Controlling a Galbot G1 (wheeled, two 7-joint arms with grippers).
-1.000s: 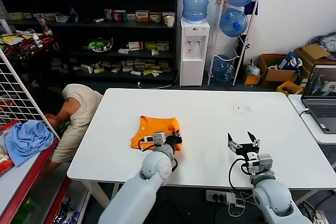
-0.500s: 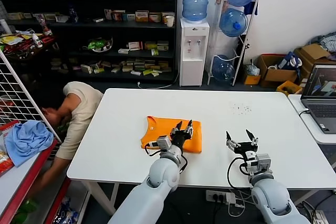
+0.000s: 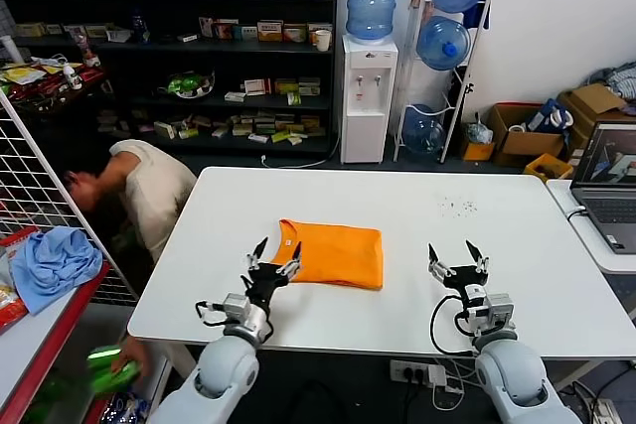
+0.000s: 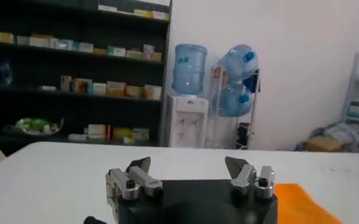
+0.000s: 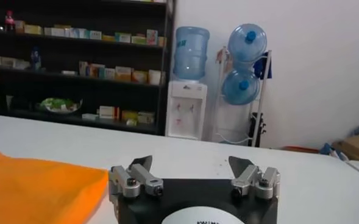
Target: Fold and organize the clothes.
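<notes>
The orange T-shirt (image 3: 334, 253) lies folded into a flat rectangle on the white table (image 3: 417, 206), a little left of the middle. It also shows at the edge of the left wrist view (image 4: 301, 204) and of the right wrist view (image 5: 39, 189). My left gripper (image 3: 275, 258) stands open with nothing in it, near the table's front edge just left of the shirt's near left corner. Its fingertips (image 4: 139, 165) are spread wide. To the right of the shirt, my right gripper (image 3: 458, 256) hangs open and empty over bare table near the front edge.
A person (image 3: 149, 196) bends down beside the table's left edge. A light blue cloth (image 3: 50, 263) lies on a red shelf at the far left. A laptop (image 3: 608, 186) sits on a side table at the right. Shelves and a water dispenser (image 3: 366, 96) stand behind.
My left gripper opened, let go of the shirt and drew back left toward the front edge. The shirt now lies spread as a wider flat rectangle. The right gripper stayed put.
</notes>
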